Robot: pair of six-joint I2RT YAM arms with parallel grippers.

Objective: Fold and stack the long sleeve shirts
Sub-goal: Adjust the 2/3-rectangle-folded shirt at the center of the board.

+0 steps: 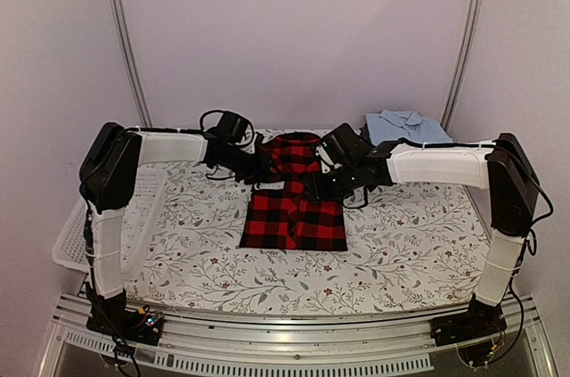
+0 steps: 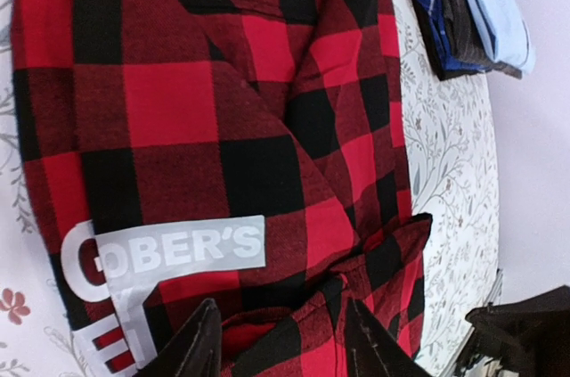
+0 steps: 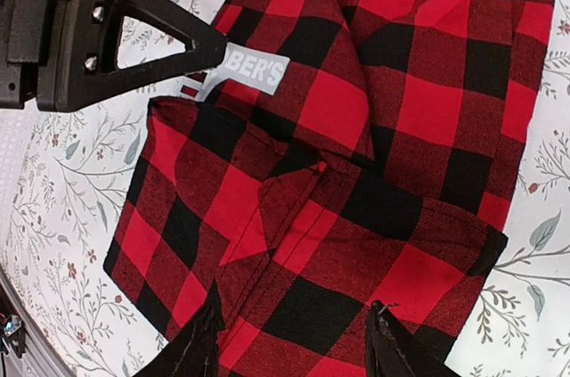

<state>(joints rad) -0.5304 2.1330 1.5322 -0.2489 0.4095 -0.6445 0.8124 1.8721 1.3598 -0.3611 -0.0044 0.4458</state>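
Red-and-black buffalo-check shirt [image 1: 294, 212] lies partly folded at the middle of the floral tabletop [image 1: 410, 234], with a white label [image 2: 178, 252] showing on its cloth. The left gripper [image 2: 285, 346] sits at the shirt's left side near that label, its jaws parted with a ruck of check cloth between them, not pinched. The right gripper [image 3: 294, 341] hangs over the shirt's right side, its jaws likewise apart above flat fabric. Folded shirts [image 1: 405, 127], light blue on top, are stacked at the far right corner, well apart from the check shirt. A white mesh basket [image 1: 134, 217] stands at the left edge.
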